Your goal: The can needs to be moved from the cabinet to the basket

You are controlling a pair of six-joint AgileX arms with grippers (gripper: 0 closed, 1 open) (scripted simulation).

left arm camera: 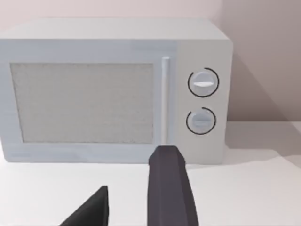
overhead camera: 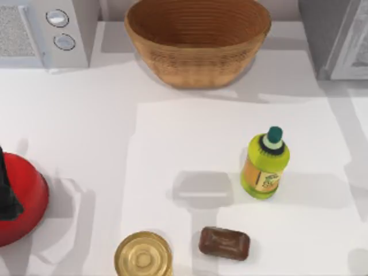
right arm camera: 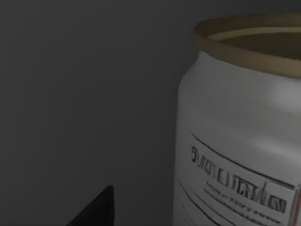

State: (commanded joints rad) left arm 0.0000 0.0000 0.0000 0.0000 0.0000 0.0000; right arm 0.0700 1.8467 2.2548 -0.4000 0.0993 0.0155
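Seen from above, a white bench [overhead camera: 86, 149] holds several things. At the near edge stands a wide gold-lidded can [overhead camera: 143, 255], with a brown bar of soap [overhead camera: 224, 243] just to its right. Farther back and to the right stands a yellow-green bottle [overhead camera: 265, 165] with a teal cap. At the near left edge sits a red rounded object [overhead camera: 20, 201] with a dark part over it.

At the far centre sits the basket [overhead camera: 198, 40], a wide woven wicker bowl, with nothing in it. A white microwave [overhead camera: 43, 31] with two round knobs stands at the far left. The grey cabinet [overhead camera: 339, 37] stands at the far right corner.

The left end effector [left arm camera: 136, 197] hangs before the microwave, its two dark fingers spread apart and holding nothing.

The right wrist view is dim. It shows the can [right arm camera: 240, 132] very close against a dark grey surface, apparently inside the cabinet. Whether the right end effector is open or closed cannot be told.

The transfer appears barely begun: the can has yet to be grasped, lifted out, carried across and set in the basket.
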